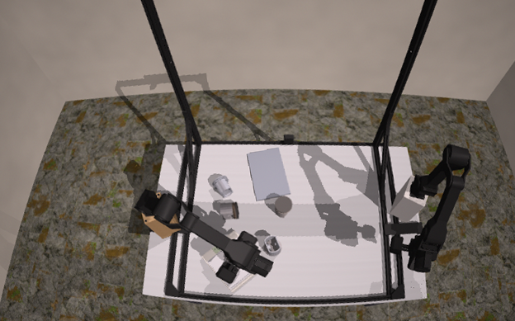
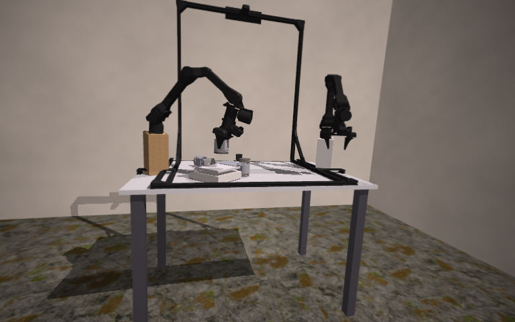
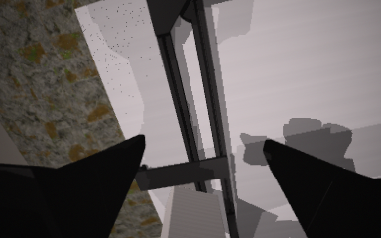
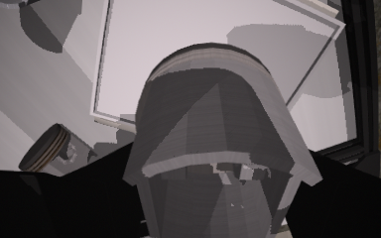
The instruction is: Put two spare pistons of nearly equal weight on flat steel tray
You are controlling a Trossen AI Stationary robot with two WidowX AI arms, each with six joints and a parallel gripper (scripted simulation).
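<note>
Bench under piston in right claw

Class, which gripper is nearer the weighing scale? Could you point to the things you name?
Right: the right gripper (image 1: 237,257) (image 2: 220,147) (image 4: 210,144) hangs above the scale (image 1: 207,259) (image 2: 214,176) (image 4: 159,25), holding a piston (image 2: 225,146) (image 4: 213,114). The left gripper (image 1: 408,251) (image 2: 336,147) (image 3: 205,142), open, hangs at the table's far opposite end.

White tabletop: smooth, faintly streaked, matt. Flat blue-grey rectangular steel tray: even, smooth, low sheen. Grey cylindrical metal piston: fine banding, faceted shading, dull lustre. Silvery cylindrical metal piston: brighter, smooth, shinier look. Orange-brown block pedestal: wood grain, matt. Pale block pedestal: finely ribbed; material cannot be told. Black gantry frame: matt, metal-like. Mottled grey floor: rough, stone-like, rust and green patches.
</note>
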